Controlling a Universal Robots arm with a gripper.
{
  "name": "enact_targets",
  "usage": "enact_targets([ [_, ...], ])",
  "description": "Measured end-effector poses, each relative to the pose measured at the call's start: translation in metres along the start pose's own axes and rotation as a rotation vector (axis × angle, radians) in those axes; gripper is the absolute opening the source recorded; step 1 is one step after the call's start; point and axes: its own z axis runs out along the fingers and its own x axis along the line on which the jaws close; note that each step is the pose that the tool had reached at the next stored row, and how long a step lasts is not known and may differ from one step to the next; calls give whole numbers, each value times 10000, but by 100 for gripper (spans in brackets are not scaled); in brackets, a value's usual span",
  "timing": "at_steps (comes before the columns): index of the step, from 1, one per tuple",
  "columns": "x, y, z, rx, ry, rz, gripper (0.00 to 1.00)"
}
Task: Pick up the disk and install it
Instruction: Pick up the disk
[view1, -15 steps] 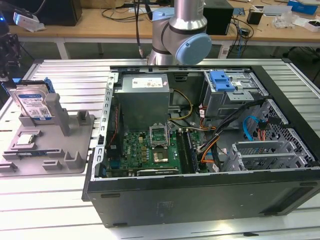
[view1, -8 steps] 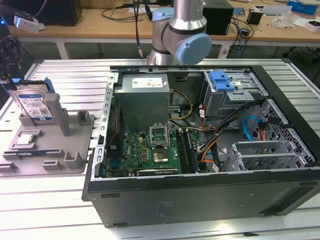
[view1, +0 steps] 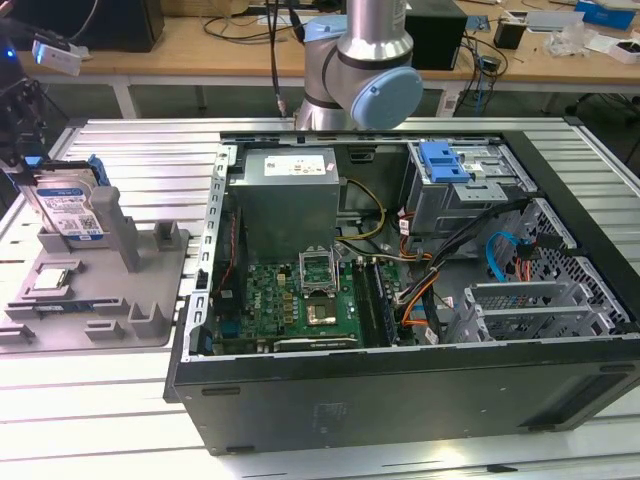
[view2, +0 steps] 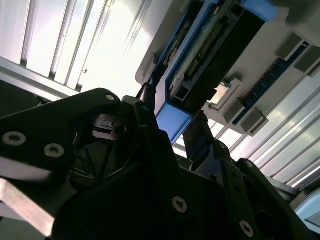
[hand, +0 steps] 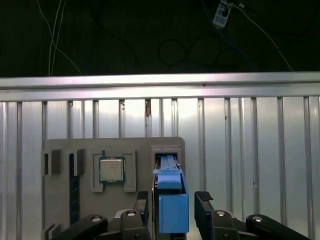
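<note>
In the first wrist view, note that the jaws of the gripper (hand: 173, 199) stand open, one finger on each side of the disk (hand: 173, 216), with a visible gap on at least one side; judge that they straddle the disk's upper end without clamping it. In the second wrist view the same relation appears from a lower angle, with the blue carrier frame (view2: 172, 121) sitting between the two dark fingers (view2: 201, 136). Treat the task as at its early stage: the approach is made, but the disk is neither gripped nor lifted, and the installation is not begun. The disk stands upright on edge in a slot of the grey holder (hand: 142, 150); a small square processor chip (hand: 111, 170) lies in a recess just beside it. In the exterior view, observe the disk (view1: 66, 207) as a flat silver body with a white-and-blue label, blue plastic along its edges, at the exterior view's left. The holder rests on the ribbed metal counter (view1: 100, 425). Well apart, toward the exterior view's right, the open computer case (view1: 400, 385) lies on the same counter.
</note>
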Motion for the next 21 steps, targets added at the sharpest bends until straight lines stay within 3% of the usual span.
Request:
enact_targets([
  [5,-7,3,66,1,0,-2,48],
  [6,-7,4,71,0,0,-2,41],
  [21,6,13,128,-9,15,-3,41],
])
